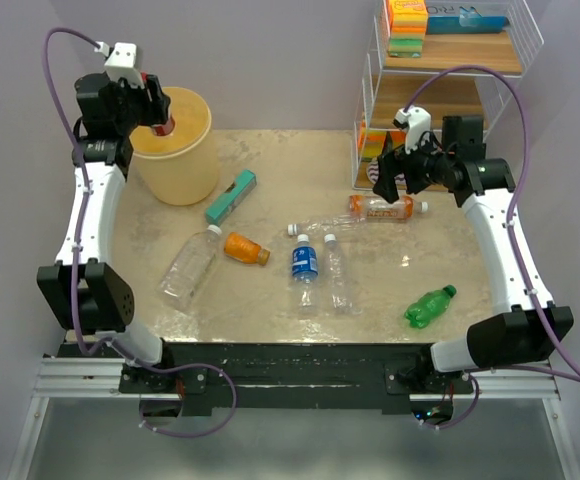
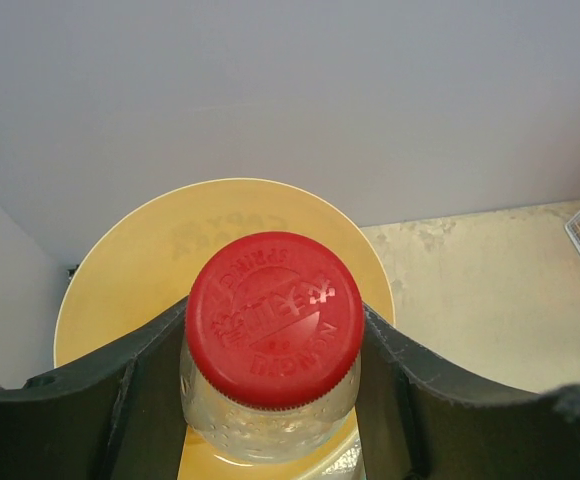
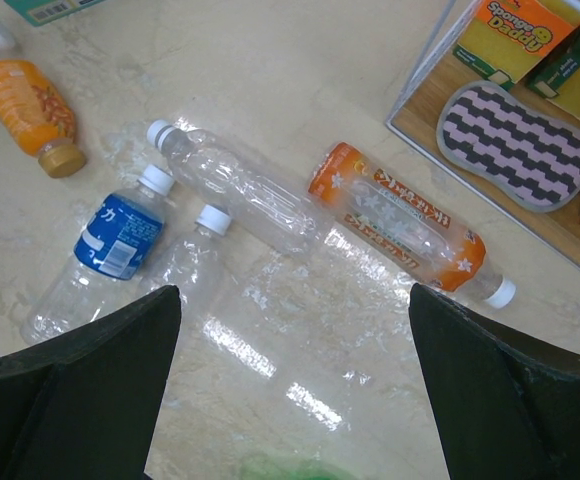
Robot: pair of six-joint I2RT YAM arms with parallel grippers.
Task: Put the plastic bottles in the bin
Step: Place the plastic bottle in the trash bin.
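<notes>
Top external view: the table (image 1: 270,165) carries the bin (image 1: 182,178) at its far left corner. The left gripper (image 1: 161,117) hangs over the bin's mouth, clenched on a red-capped bottle (image 1: 166,126). A teal box (image 1: 231,195) lies just right of the bin. A large clear bottle (image 1: 190,265) lies toward the left edge, with an orange bottle (image 1: 245,247) just beside its neck. At mid-table a blue-labelled bottle (image 1: 304,262) and a small clear bottle (image 1: 338,278) lie side by side, caps toward the far edge. Beyond them a long clear bottle (image 1: 322,225) lies end to end with an orange-labelled bottle (image 1: 382,208). A green bottle (image 1: 428,305) lies toward the near right corner. The right gripper (image 1: 385,183) hovers above the orange-labelled bottle, near a wire rack (image 1: 470,55) at the far right corner. Left wrist view: two dark fingers (image 2: 100,400) grasp the red-capped bottle (image 2: 274,320) just below its cap, which faces the camera. The bin (image 2: 130,270) opens directly behind it, and bare table (image 2: 490,290) shows to the right. Right wrist view: the right gripper's fingers (image 3: 80,385) stand wide apart, released, with nothing between them. Below them lie the orange-labelled bottle (image 3: 400,225), long clear bottle (image 3: 235,185), small clear bottle (image 3: 195,262), blue-labelled bottle (image 3: 120,235) and orange bottle (image 3: 25,105). The green bottle (image 3: 290,468) barely shows at the lower edge. A striped pad (image 3: 520,135) rests on the rack's lowest shelf.
</notes>
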